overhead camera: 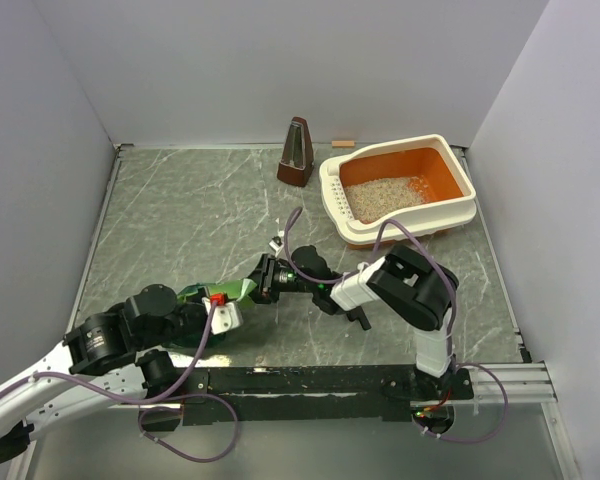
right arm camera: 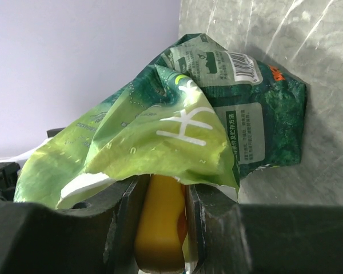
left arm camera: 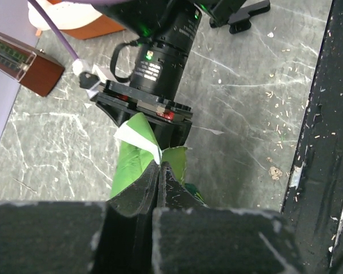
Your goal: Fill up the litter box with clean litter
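Observation:
The litter box (overhead camera: 411, 223) stands at the back right, cream outside and orange inside. Clean litter (overhead camera: 383, 195) covers part of its floor. A crinkly green bag (overhead camera: 215, 291) lies between the two arms near the front left. My left gripper (left arm camera: 160, 170) is shut on a torn edge of the green bag (left arm camera: 134, 155). My right gripper (right arm camera: 160, 191) is shut on the handle of an orange scoop (right arm camera: 160, 225), whose front end is hidden inside the green bag (right arm camera: 177, 125). In the top view the right gripper (overhead camera: 266, 278) meets the bag's mouth opposite the left gripper (overhead camera: 223, 306).
A brown pyramid-shaped metronome (overhead camera: 298, 153) stands behind the middle of the table, with a small wooden block (overhead camera: 343, 143) next to it by the back wall. Spilled granules (left arm camera: 274, 170) dot the marble-patterned table near the black front rail (left arm camera: 331, 114).

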Controlling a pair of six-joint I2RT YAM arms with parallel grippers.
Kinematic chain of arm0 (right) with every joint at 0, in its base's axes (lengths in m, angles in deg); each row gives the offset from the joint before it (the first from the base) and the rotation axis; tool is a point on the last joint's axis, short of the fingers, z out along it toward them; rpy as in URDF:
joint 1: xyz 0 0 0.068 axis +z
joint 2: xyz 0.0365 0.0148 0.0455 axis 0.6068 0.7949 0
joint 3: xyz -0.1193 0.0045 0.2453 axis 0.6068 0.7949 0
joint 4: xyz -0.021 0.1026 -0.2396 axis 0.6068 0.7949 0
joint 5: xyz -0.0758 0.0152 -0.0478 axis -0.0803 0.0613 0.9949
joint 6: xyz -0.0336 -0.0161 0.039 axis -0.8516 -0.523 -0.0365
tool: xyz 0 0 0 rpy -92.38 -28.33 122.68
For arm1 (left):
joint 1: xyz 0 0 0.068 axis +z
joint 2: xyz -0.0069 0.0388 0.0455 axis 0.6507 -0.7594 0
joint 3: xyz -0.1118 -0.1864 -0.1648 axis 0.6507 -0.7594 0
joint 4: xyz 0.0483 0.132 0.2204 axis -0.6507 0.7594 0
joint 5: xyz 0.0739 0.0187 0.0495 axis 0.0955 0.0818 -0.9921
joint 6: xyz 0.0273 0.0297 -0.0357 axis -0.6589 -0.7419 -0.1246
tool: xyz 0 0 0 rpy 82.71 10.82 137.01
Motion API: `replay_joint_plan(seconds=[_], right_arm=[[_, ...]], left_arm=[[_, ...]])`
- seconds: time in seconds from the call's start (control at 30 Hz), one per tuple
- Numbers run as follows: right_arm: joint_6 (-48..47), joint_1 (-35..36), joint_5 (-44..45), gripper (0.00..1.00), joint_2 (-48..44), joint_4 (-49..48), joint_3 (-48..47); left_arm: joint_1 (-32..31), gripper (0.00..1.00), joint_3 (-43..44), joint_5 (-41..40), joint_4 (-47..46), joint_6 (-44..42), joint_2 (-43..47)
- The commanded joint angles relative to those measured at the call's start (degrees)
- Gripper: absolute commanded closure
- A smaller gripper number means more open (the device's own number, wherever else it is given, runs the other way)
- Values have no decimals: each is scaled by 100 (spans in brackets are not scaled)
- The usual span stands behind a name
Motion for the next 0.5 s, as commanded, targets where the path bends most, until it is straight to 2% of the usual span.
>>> replay_joint_plan(seconds=[0.0,0.27,0.47], right_arm=[[23,-181,-99,100,-549,-640,57],[40,-604,-539,100,-1023,-1422,1208],[-4,-850,-829,100,-1524,-1564,1614]], left_arm=[[-55,99,-111,150,-302,192,-107],[-55,99,-190,-43,-390,254,-300],[-55,99,-278,80,-548,307,-379]])
